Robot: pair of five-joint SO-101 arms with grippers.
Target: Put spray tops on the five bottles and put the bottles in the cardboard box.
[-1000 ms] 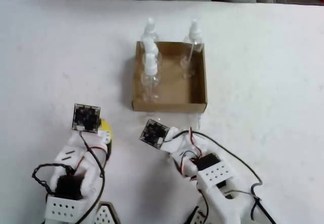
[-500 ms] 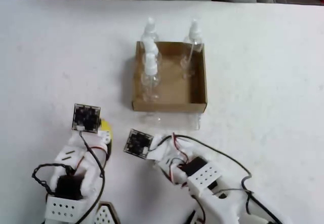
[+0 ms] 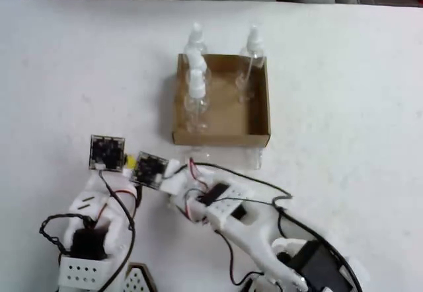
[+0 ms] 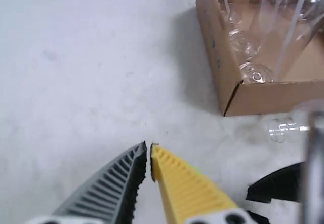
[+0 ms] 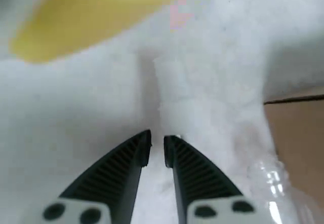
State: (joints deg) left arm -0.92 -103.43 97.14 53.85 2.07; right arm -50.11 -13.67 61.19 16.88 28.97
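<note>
Four bottles (image 3: pixel 196 104) are standing in the cardboard box (image 3: pixel 221 138) out in the middle of the white surface (image 3: pixel 344 74), every one with a white spray top (image 3: pixel 254 39) on. Three are lined up down one side of the box, and the fourth is alone on the other side near the far wall. The fifth bottle (image 3: pixel 228 157), clear, is lying on its side on the surface, just outside the box's near wall, and I can't tell whether it has a top on. Down at the near edge the left hand (image 4: pixel 149 155) sits low over bare surface, a little off from the box's near corner. Its grey and yellow fingers (image 4: pixel 182 183) are pressed tip to tip with nothing between them. The right arm (image 3: pixel 231 206) is slung across toward the left one, its wrist right beside the left wrist. The right hand (image 5: pixel 157 145) points down at the surface, its black fingers drawn in to a thin sliver of a gap, gripping nothing. The left hand's yellow finger is just ahead of it, and the lying bottle and a corner of the box are close by
</note>
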